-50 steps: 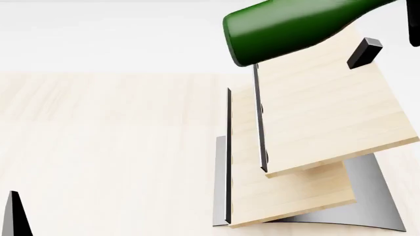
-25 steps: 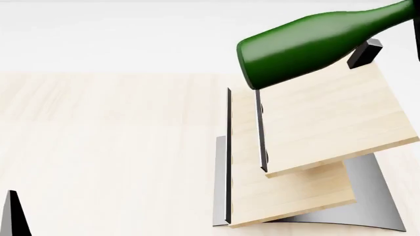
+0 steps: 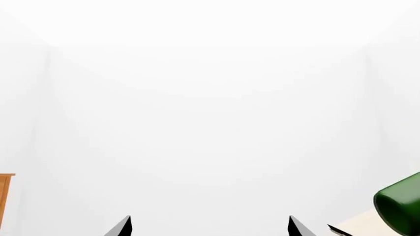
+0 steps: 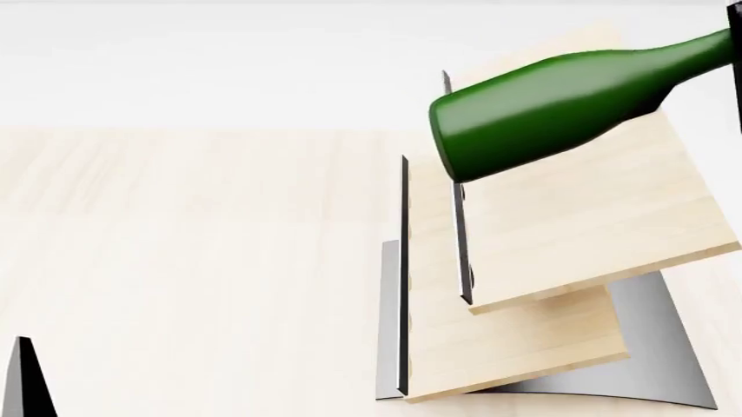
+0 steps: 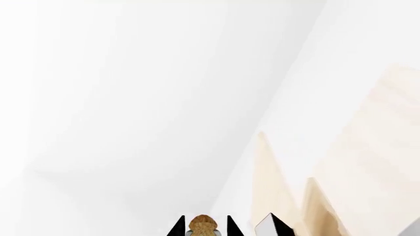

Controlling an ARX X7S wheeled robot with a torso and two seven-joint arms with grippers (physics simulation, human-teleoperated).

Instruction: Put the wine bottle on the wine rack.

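Observation:
The dark green wine bottle lies tilted, base toward the left, low over the upper board of the wine rack; whether they touch I cannot tell. It hides the rack's black peg. In the right wrist view my right gripper is shut on the bottle's top, the brown cork showing between its black fingertips. The rack's pale boards lie beside it. My left gripper is open and empty, with the bottle's base off to one side. One left fingertip shows low in the head view.
The rack stands on a light wood table, on a curved grey metal base. Dark metal strips run along the boards' left edges. A brown wooden cabinet's edge shows at the border of the left wrist view. White walls lie behind.
The bottle has come down and slightly right over the upper board and now covers the black peg. The left fingertip has not moved.

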